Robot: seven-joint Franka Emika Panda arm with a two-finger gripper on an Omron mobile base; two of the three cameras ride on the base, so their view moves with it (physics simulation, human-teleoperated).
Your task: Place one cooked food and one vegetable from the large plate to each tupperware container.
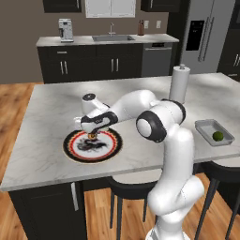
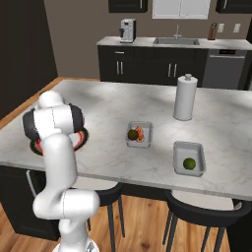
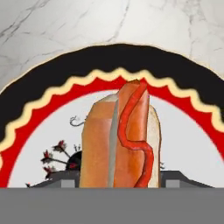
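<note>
From the left, the gripper (image 1: 92, 133) is low over the large plate (image 1: 93, 145). From the right, both tupperware containers (image 2: 139, 134) (image 2: 189, 158) sit at its three o'clock, one lacking cooked food. At the hand, closed fingers grip the hot dog (image 3: 122, 135).

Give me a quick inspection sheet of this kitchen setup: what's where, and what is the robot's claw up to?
Surface: marble island.
Job's things: plate near the front edge, a hot dog on it; one tray holds a green item plus an orange one; other tray holds a lime alone.
Clutter: paper-towel roll.
Grippers: gripper over the plate, shut on the hot dog.
Cables: nothing seen.
Surroundings: sink counter, coffee machine, fridge, stools.
</note>
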